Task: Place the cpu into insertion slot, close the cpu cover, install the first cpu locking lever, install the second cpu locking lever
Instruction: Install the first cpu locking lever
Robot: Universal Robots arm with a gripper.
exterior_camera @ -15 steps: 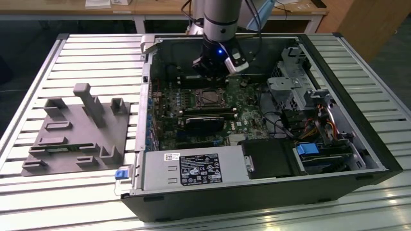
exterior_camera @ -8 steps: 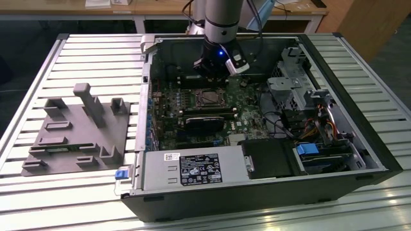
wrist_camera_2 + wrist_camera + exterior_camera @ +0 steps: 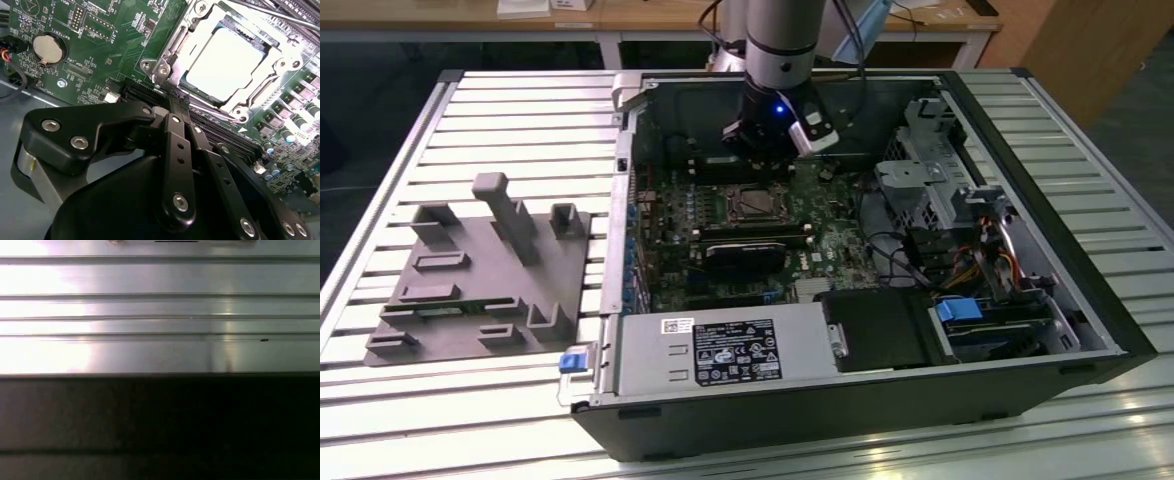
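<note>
On the exterior view's left, a grey fixture block (image 3: 478, 272) with upright posts and pockets lies on the slatted worktop (image 3: 520, 110), probably a parts holder kept within the arm's reach. Right of it the black case (image 3: 854, 400) lies on its side with the panel off, so the green board (image 3: 720, 235) faces up and can be worked from above. A white label (image 3: 734, 352) sits on the silver power supply at the near edge; its print is too small to make out. Over the far part of the board the gripper (image 3: 761, 150) hangs close above the slot (image 3: 754, 203), a blue light glowing on its wrist. In the second wrist view a round coin cell (image 3: 46, 49) sits in its holder on the board, with the black linkage of the gripper (image 3: 172, 112) in the foreground; the fingers look drawn together with nothing between them, their tips just short of the socket frame. Beyond them the cpu (image 3: 225, 62) lies flat in the slot (image 3: 250, 107), pale face up, and the cover (image 3: 170, 52) appears folded down around it, its window framing the chip. A thin lever rod (image 3: 280, 17) runs along the far side; whether it is hooked I cannot tell. White lettering on the board is present, not readable.
</note>
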